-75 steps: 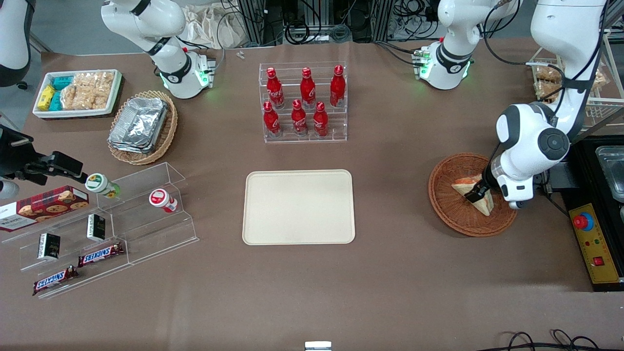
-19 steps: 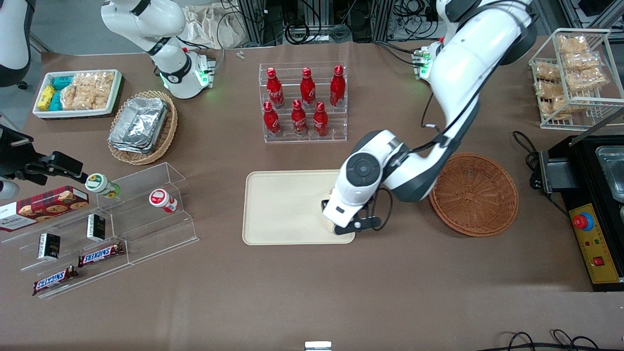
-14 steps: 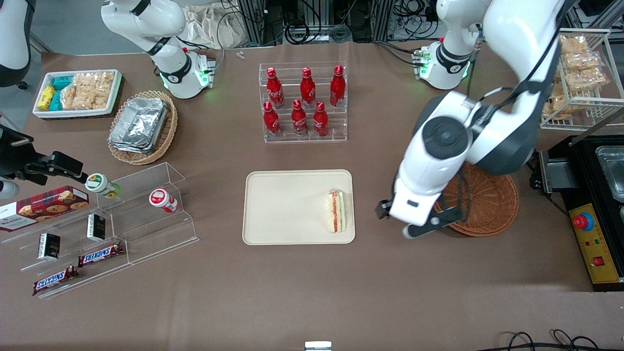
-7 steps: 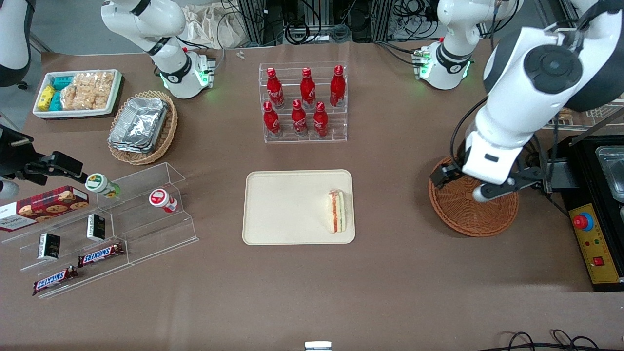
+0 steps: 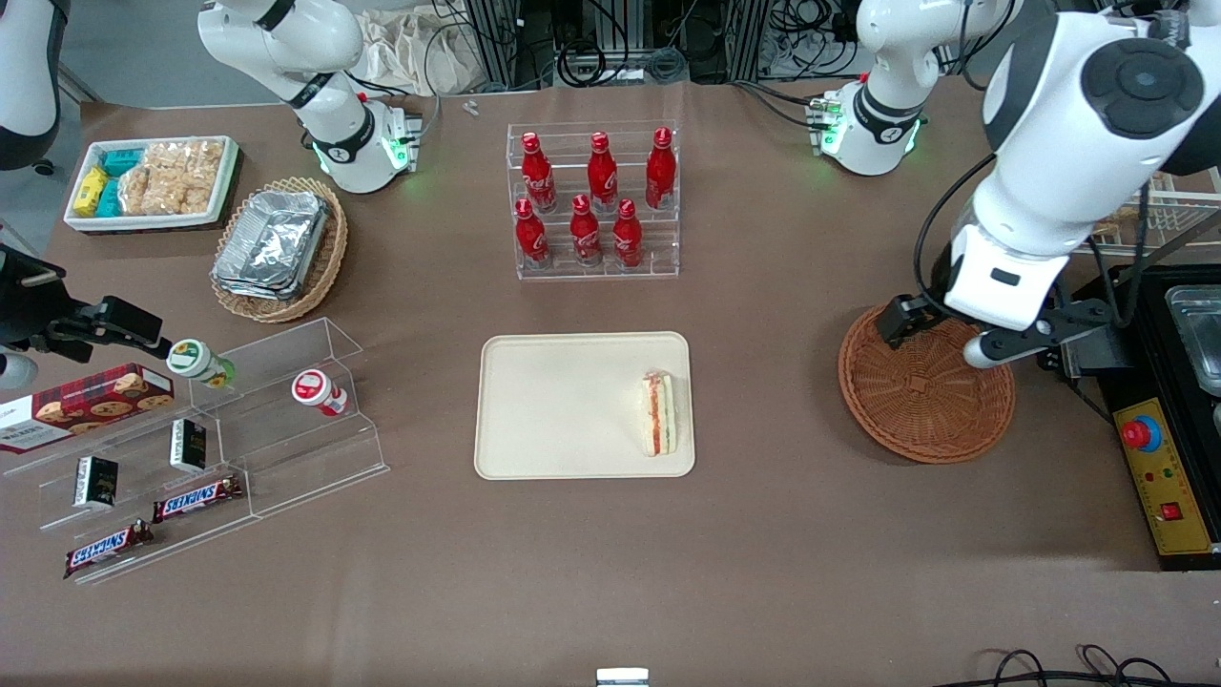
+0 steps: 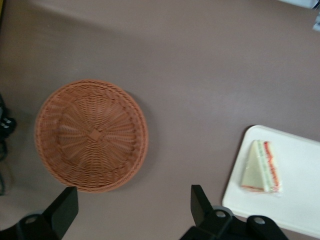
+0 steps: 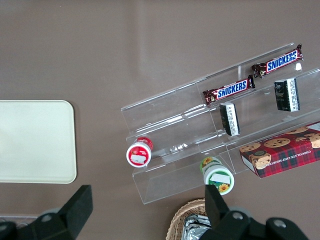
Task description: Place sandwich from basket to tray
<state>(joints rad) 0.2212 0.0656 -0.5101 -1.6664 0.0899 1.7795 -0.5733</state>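
The sandwich (image 5: 660, 413), a white wedge with red and green filling, lies on the cream tray (image 5: 563, 405) near the tray's edge toward the working arm's end. It also shows in the left wrist view (image 6: 261, 166) on the tray (image 6: 300, 200). The reddish-brown basket (image 5: 925, 401) is empty and shows in the left wrist view too (image 6: 91, 135). My left gripper (image 5: 940, 336) hangs high above the basket's rim, open and empty; the wrist view shows it (image 6: 132, 210) with jaws spread wide over bare table.
A clear rack of red bottles (image 5: 593, 200) stands farther from the front camera than the tray. An acrylic shelf with snacks (image 5: 200, 448), a tan basket of foil containers (image 5: 279, 246) and a white bin (image 5: 153, 181) lie toward the parked arm's end. A control box with a red button (image 5: 1142, 434) sits beside the basket.
The gripper carried the sandwich from the basket to the tray, let it go, then rose and moved back over the basket. The sandwich now lies still.
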